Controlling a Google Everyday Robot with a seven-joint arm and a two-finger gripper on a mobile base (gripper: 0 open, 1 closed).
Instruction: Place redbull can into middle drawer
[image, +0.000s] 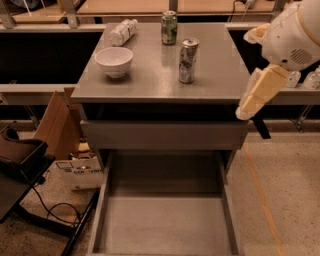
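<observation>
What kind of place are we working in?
Likely a lab or workshop: metal cabinet with open drawer, cardboard box and cable on the floor. Pincer hangs by the cabinet's right edge.

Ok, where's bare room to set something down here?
Middle drawer floor, bare between its side walls; tabletop right of the redbull can, near the end effector hanging beside that edge. Crowded toward the back left: bottle, green can, bowl.
</observation>
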